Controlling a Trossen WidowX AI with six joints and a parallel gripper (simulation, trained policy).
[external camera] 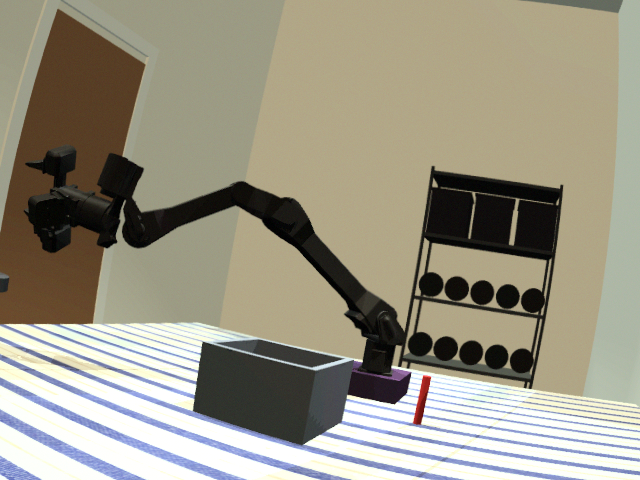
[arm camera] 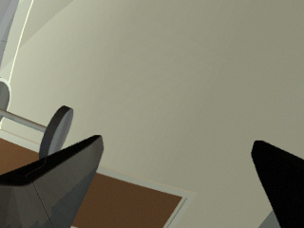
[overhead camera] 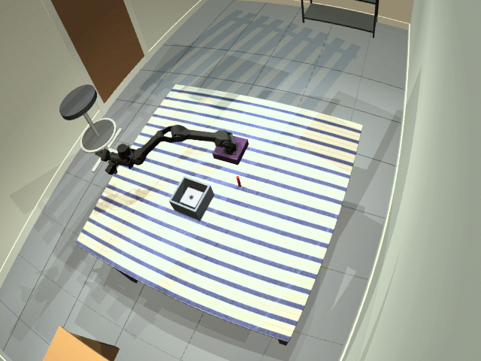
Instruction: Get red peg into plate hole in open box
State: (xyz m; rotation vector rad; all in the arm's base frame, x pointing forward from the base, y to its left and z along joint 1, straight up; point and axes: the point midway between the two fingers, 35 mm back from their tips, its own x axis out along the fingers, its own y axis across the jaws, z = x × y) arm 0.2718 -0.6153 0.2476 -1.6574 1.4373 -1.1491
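Observation:
The red peg (overhead camera: pixel 238 181) (external camera: pixel 422 400) stands upright on the striped table, beside the box and apart from it. The open dark grey box (overhead camera: pixel 205 205) (external camera: pixel 253 387) stands on the table. At its bottom a white plate (overhead camera: pixel 189 191) with a small dark hole shows in the top view; the exterior view hides the inside. My gripper (overhead camera: pixel 103 162) (external camera: pixel 26 188) (arm camera: pixel 177 145) is open and empty. It is raised beyond the table's left edge, far from peg and box, and points away from them. The wrist view shows neither peg nor box.
The arm's purple base block (overhead camera: pixel 227 156) (external camera: pixel 379 388) sits behind the peg and box. A round stool (overhead camera: pixel 79 102) (arm camera: pixel 58 132) stands on the floor near the gripper, by a brown door (overhead camera: pixel 98 47) (external camera: pixel 67 103) (arm camera: pixel 128 201). A shelf rack (overhead camera: pixel 337 19) (external camera: pixel 483 246) stands at the back wall.

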